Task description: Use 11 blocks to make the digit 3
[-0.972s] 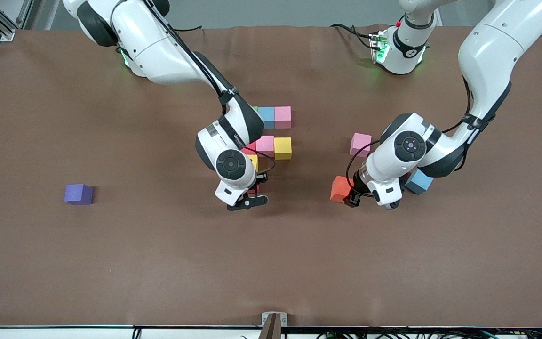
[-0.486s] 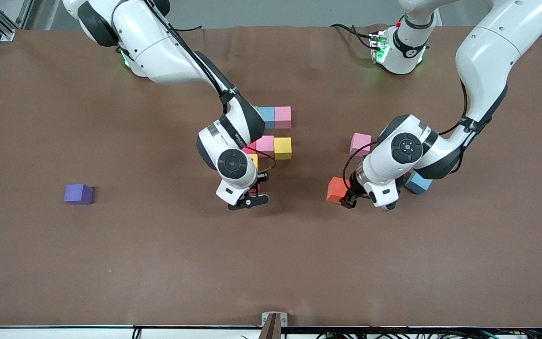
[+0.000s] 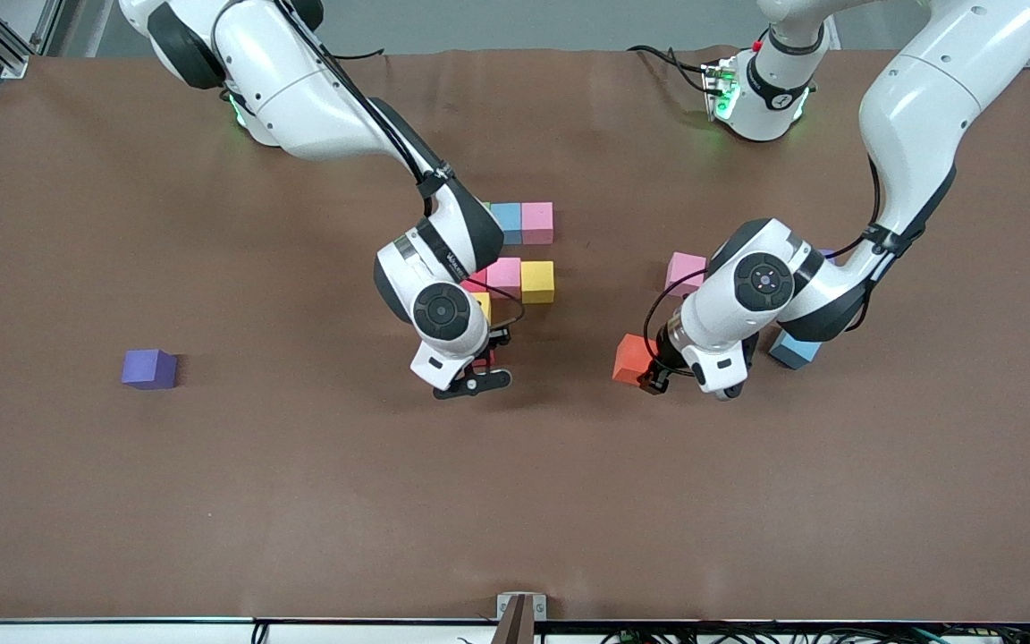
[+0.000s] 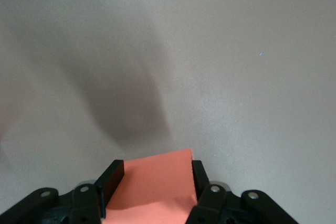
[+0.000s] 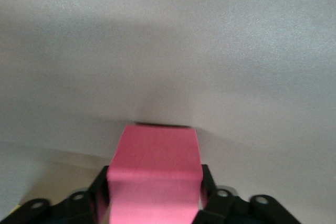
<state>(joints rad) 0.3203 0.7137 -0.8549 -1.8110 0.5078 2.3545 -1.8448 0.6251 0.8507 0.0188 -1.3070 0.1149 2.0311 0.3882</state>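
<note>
My left gripper (image 3: 649, 374), clamped on the orange block (image 3: 629, 358), has edged it over the table's middle toward the half-built digit (image 3: 522, 279), where my right gripper (image 3: 479, 368) straddles a pink block (image 5: 156, 166), its hold I cannot tell.

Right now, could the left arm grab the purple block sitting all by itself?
Probably not. The left claw is shut on the orange block, so it has no free grip. The purple block also lies toward the right arm's end of the table, with the right claw and its pink block in between.
</note>
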